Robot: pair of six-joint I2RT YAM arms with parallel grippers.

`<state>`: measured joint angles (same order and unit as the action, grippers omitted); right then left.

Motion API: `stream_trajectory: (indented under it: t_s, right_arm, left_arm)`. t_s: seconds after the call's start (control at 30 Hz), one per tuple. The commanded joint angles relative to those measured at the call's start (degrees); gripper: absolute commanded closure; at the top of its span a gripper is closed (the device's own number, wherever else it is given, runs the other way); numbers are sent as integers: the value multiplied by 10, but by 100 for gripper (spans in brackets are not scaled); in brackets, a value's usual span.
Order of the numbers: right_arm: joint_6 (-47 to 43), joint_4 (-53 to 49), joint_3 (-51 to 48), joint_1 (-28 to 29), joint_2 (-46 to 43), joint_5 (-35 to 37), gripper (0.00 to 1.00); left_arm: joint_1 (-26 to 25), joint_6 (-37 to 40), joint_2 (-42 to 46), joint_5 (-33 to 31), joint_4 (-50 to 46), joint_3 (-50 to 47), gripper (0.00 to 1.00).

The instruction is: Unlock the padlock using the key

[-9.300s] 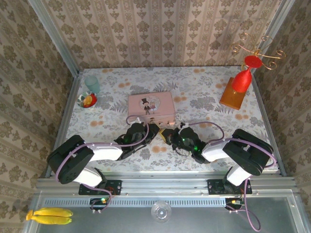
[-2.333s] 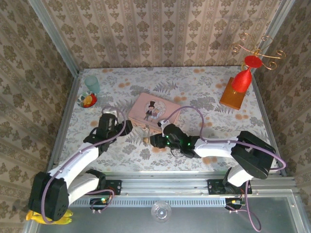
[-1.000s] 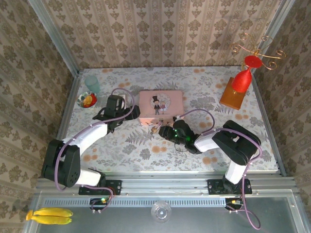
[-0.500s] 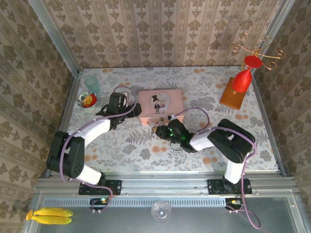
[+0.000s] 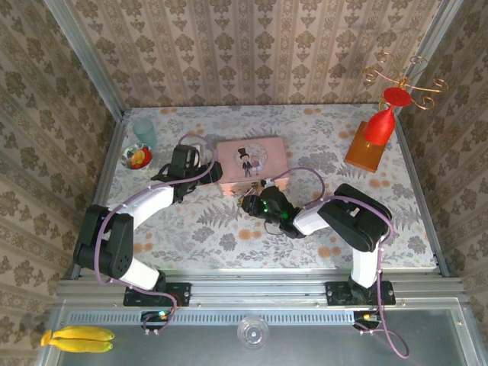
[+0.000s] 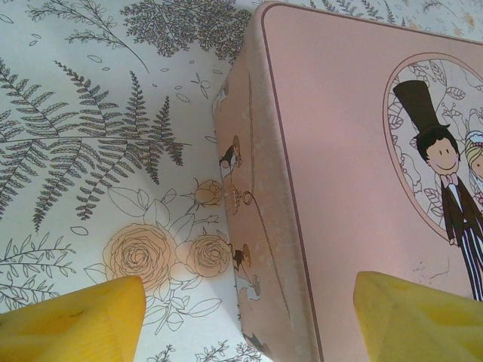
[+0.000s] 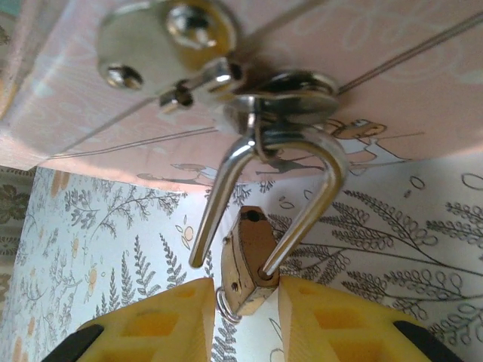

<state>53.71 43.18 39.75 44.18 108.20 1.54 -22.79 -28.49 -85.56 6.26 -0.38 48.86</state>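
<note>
**Top external view.** The tin (image 5: 252, 162) sits at frame centre on the floral tabletop (image 5: 191, 229). Its pink lid carries a picture label of a cartoon groom in a top hat beside a bride. The left pincer (image 5: 213, 177) is at the tin's left end. The right pincer (image 5: 249, 204) is just below the tin's lower edge. The padlock (image 5: 244, 200) is a small gold speck at its tip, against the tin's front wall.

**Left wrist view.** The tin (image 6: 339, 188) occupies the right half of the frame, with the groom's hat and face at the right edge. Small cartoon figures are printed down its side wall. The left pincer (image 6: 245, 324) is spread wide. One yellow finger (image 6: 75, 320) is at lower left over the tabletop (image 6: 90, 151). The other is at lower right over the lid. The tin's edge runs between them.

**Right wrist view.** The tin's (image 7: 362, 45) wall crosses the top of the frame and carries a silver hasp (image 7: 166, 41). The shackle (image 7: 317, 196) hangs through the hasp loop at centre. Its right leg enters the brass padlock (image 7: 247, 260). Its left leg ends free beside the body, and the empty hole shows on the body's upper end. The right pincer (image 7: 247, 317) is at bottom centre, partly open around the padlock's lower end. A thin wire ring (image 7: 221, 305) sits against the left finger (image 7: 162, 320).
</note>
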Motion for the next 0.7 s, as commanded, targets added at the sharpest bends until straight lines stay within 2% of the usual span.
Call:
stream_trajectory:
  t_s: [0.0,0.2,0.67]
  right_arm:
    - [-17,2,23,2,29,40,69]
    - [5,-48,37,3,38,99,65]
    - [31,-107,79,2,50,146,65]
  left_arm:
    - [-1,-7,-5,4,2,11,26]
    - [-6,-12,2,2,5,-1,26]
    - [-7,-20,12,-1,7,-14,27]
